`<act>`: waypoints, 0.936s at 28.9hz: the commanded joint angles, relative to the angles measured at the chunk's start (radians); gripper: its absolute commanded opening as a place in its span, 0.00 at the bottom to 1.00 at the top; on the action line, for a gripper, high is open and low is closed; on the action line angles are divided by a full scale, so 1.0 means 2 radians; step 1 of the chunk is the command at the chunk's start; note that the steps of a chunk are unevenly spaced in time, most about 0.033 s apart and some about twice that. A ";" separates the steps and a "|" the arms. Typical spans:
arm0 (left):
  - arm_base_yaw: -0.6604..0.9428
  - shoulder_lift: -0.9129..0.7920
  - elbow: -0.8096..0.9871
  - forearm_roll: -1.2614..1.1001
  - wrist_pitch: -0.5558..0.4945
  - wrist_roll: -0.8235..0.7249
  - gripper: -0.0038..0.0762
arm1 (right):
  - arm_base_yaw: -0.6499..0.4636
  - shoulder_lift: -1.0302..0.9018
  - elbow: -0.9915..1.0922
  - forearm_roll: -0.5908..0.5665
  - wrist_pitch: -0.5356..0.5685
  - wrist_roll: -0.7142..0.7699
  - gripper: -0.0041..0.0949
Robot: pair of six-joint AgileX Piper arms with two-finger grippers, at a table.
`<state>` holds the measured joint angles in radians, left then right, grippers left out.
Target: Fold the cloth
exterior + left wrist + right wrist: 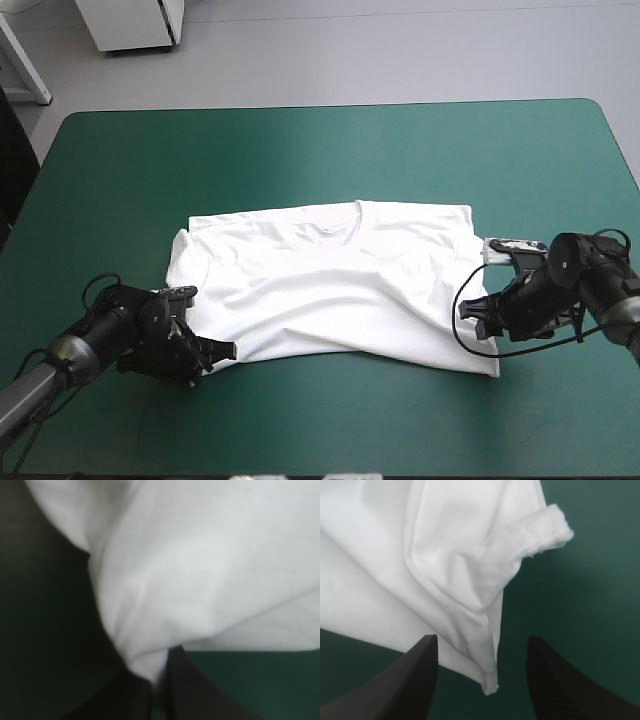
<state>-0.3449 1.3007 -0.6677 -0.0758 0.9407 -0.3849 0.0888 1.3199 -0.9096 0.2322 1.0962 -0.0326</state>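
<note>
Counted one T-shirt (330, 280) at mid-table, one teal-green table (300, 150), and two grippers: the left gripper (222, 353) near left, the right gripper (470, 310) right.

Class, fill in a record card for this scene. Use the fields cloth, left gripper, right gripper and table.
cloth: white T-shirt, folded over and rumpled, collar toward the table's far edge
left gripper: shut on the T-shirt at its near left corner
right gripper: open, a corner of the T-shirt lying between its fingers, not gripped
table: teal-green cover, bare around the T-shirt
</note>
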 commanded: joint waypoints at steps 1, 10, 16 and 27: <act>0.001 0.006 0.000 0.056 -0.025 -0.006 0.04 | -0.001 -0.010 0.017 0.008 -0.017 0.006 0.54; 0.001 0.006 0.000 0.055 -0.028 -0.006 0.04 | -0.001 -0.010 0.092 0.032 -0.072 0.016 0.50; 0.001 0.006 0.000 0.055 -0.032 -0.006 0.04 | 0.045 -0.010 0.127 0.045 -0.097 0.040 0.40; 0.001 -0.003 -0.037 0.073 0.021 0.022 0.04 | 0.097 -0.015 0.071 0.003 -0.058 0.086 0.02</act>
<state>-0.3449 1.3065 -0.6899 -0.0510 0.9586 -0.3624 0.2786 1.3049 -0.7014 0.2546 0.9189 0.1202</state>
